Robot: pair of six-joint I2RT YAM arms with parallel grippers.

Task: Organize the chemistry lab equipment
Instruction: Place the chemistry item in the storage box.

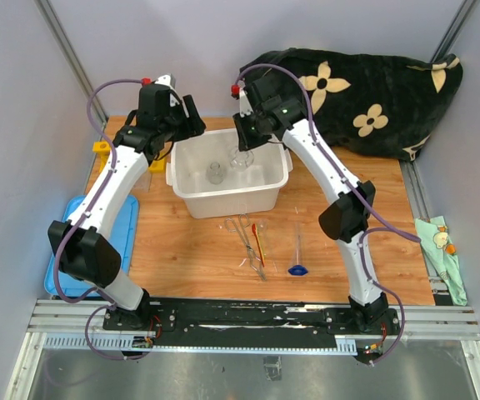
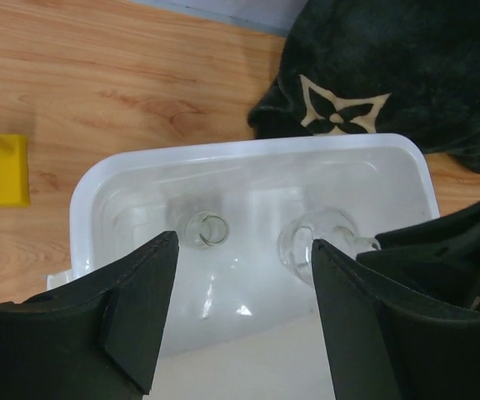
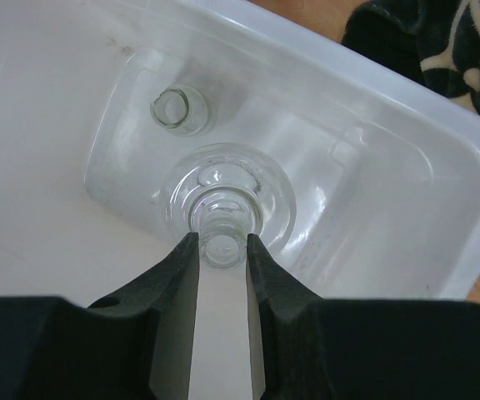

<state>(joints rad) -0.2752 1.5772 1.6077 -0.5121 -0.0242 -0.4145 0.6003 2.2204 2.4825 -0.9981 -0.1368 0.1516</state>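
Wooden boards form the bench that we look down on, with both arms rising from its near edge. Across its far right corner we see a black blanket with pale flowers. Toward the back of the bench sits a white plastic bin, and a blue lid lies flat at the left edge, partly under the left arm.

Over the bin's left end we find the left tool; its fingers stand well apart with nothing between them. The right tool reaches into the bin from the right and is clamped on the neck of a clear glass flask. We cannot tell whether the flask's round body rests on the bin floor. Just beside it, toward the bin's left, a small clear beaker stands upright on the floor.

Outside the bin, a yellow rack sits near the bench's far left corner. In front of the bin we see metal tweezers and a thin red-orange tool lying close together. A blue-based glass piece lies a little to their right.
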